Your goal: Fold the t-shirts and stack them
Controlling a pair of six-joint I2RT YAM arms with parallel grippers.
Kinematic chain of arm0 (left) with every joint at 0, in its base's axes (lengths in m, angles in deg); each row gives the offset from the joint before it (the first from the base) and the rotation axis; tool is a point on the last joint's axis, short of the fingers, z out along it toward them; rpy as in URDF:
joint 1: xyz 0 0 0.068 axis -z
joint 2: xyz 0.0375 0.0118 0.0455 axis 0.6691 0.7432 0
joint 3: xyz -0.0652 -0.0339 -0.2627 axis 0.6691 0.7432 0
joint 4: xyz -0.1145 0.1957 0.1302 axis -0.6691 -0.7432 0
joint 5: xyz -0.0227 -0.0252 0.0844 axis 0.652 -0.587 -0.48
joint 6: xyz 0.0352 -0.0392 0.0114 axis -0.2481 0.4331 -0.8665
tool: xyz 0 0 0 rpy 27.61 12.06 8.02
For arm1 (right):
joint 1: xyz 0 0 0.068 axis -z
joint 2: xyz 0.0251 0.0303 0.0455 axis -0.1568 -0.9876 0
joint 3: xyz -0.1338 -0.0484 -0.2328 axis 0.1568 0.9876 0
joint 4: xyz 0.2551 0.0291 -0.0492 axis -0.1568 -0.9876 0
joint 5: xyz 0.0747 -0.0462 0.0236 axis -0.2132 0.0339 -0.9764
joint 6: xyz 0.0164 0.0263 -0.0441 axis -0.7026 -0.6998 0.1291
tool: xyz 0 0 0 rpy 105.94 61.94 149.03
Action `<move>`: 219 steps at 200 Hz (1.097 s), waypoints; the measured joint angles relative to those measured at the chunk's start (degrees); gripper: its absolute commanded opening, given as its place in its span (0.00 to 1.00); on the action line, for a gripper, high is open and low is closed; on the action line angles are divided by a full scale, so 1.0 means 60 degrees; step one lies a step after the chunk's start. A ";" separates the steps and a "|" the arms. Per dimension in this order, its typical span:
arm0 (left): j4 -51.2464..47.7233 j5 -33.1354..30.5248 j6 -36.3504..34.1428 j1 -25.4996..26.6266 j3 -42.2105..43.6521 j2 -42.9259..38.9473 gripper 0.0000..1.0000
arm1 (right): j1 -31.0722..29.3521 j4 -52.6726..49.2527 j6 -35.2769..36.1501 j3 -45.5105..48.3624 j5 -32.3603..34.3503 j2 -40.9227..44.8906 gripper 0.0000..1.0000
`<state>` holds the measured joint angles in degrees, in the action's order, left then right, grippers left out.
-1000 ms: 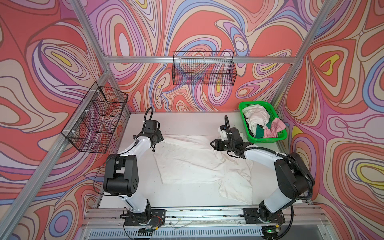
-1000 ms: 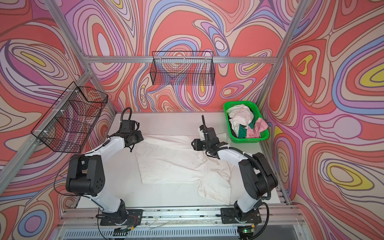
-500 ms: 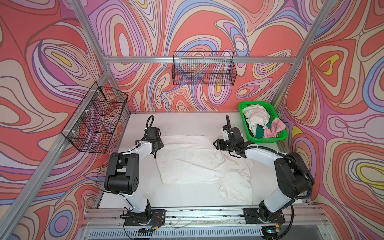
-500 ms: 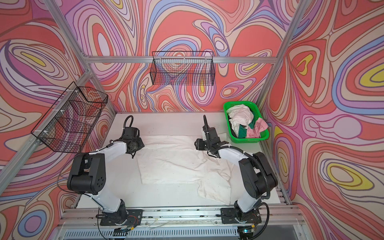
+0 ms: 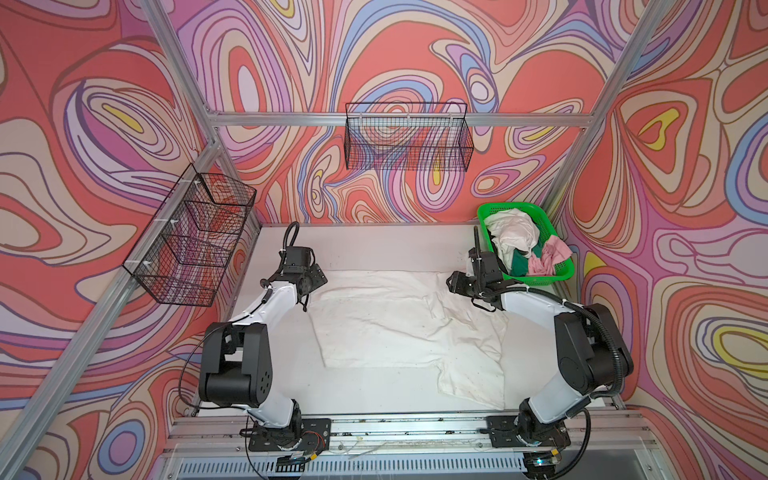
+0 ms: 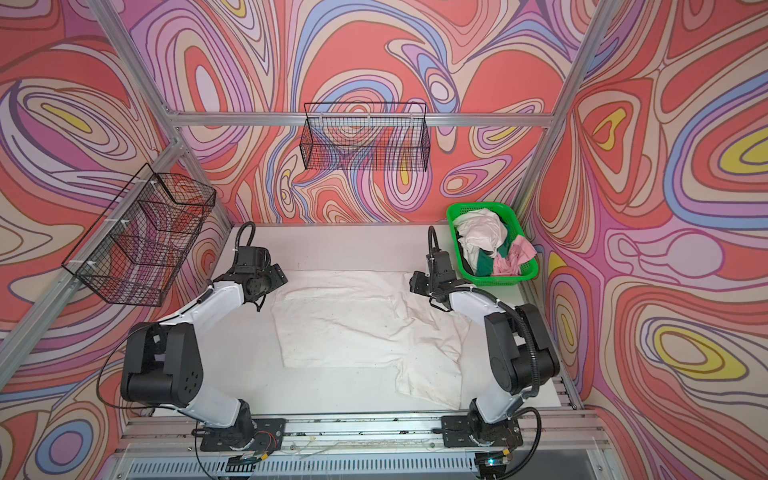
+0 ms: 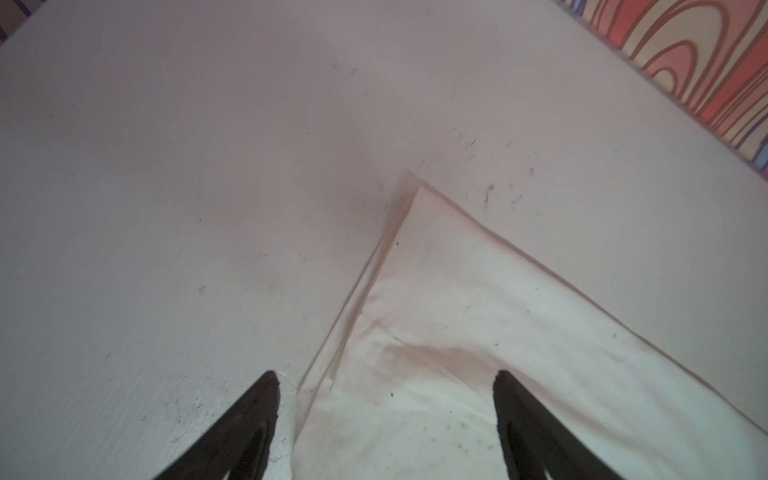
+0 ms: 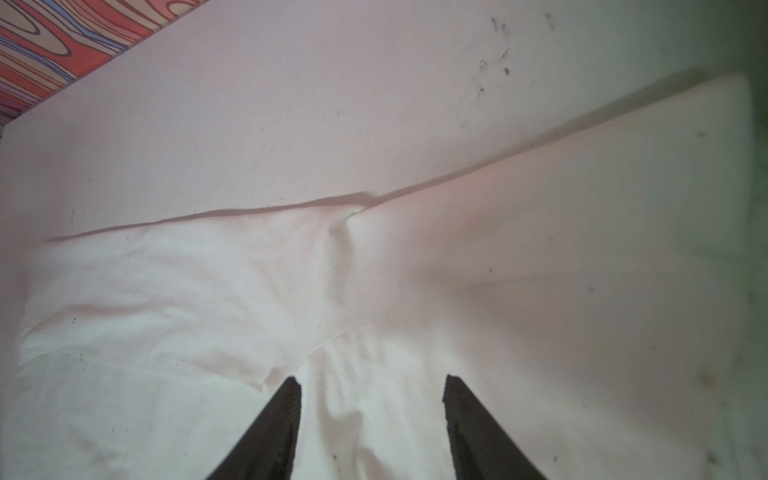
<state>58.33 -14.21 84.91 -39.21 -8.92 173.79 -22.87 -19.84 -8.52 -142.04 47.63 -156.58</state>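
A large white t-shirt lies spread on the table, its near right part rumpled. My left gripper stands open low over the shirt's far left corner; in the left wrist view the left gripper has one finger over cloth and one over bare table. My right gripper is open over the far right part, a sleeve fold just ahead of the right gripper. More t-shirts, white, dark green and pale pink, are heaped in the basket.
The bright green mesh basket sits at the table's far right corner, close behind my right arm. Black wire baskets hang on the back wall and the left wall. Bare table runs along the back; a metal rail borders the front.
My left gripper has gone from shut to open, letting go of the shirt's far left corner, which now lies flat. The right gripper has shifted to the right.
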 measured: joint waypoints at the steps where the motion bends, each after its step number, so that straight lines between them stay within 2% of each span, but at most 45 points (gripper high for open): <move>1: -0.0004 0.0022 0.0022 0.0011 -0.0040 -0.0011 0.88 | 0.0007 0.0000 -0.0004 0.0000 0.0011 0.0000 0.58; 31: -0.0076 0.0131 0.0331 0.0641 -0.0925 0.0404 0.88 | 0.0280 -0.0036 -0.0160 -0.0342 0.0408 -0.0342 0.58; 57: -0.0244 0.0120 0.0525 0.1421 -0.2040 0.1647 0.87 | 0.0382 0.0004 -0.0222 -0.0794 0.0736 -0.0878 0.58; 79: -0.0543 0.0109 0.0732 0.1716 -0.2809 0.2754 0.87 | 0.0444 0.0058 -0.0313 -0.1118 0.0834 -0.1508 0.58; 140: -0.1698 -0.0288 0.1293 0.1800 -0.3799 0.4535 0.87 | 0.0612 0.0007 -0.0648 -0.1424 0.1188 -0.2430 0.58; 219: -0.2175 -0.0678 0.1596 0.1570 -0.3818 0.4758 0.88 | 0.0820 0.0291 -0.1300 -0.1242 0.1683 -0.2441 0.58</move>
<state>45.28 -18.27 94.49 -29.79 -31.82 202.34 -17.95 -18.10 -16.32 -149.50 57.72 -171.23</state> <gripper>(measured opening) 0.878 0.580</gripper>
